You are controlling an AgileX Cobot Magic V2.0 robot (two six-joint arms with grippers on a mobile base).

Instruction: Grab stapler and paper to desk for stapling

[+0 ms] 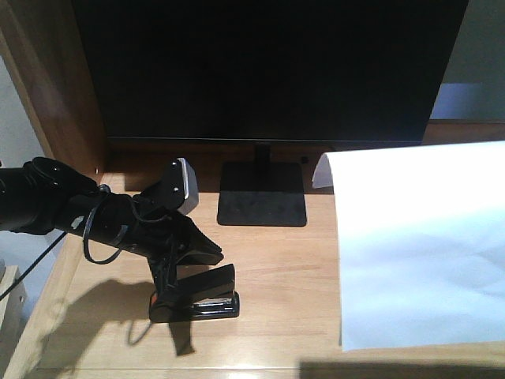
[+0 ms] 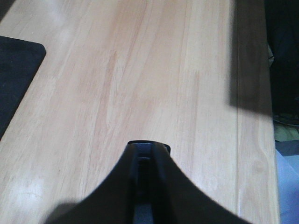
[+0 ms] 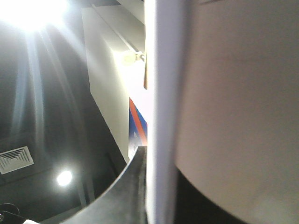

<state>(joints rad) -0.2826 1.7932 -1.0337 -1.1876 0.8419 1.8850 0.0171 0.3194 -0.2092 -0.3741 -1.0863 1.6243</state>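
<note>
Left gripper (image 1: 175,294) closed and empty just above stapler (image 1: 207,294) front; stapler base resting on tabletop (image 1: 276,268). Right gripper (image 3: 154,196) pinching paper (image 3: 161,93) edge, jaws nearly closed.

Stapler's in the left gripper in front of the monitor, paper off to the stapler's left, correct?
No: the front view shows the paper to the right of the stapler. Nor is it in the left gripper, which is closed above it; it is in front of the monitor.

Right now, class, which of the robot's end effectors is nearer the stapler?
Left. The left end effector is just above the stapler's front end, closed and empty. The right end effector, outside the front view, holds the paper, well right of the stapler.
</note>
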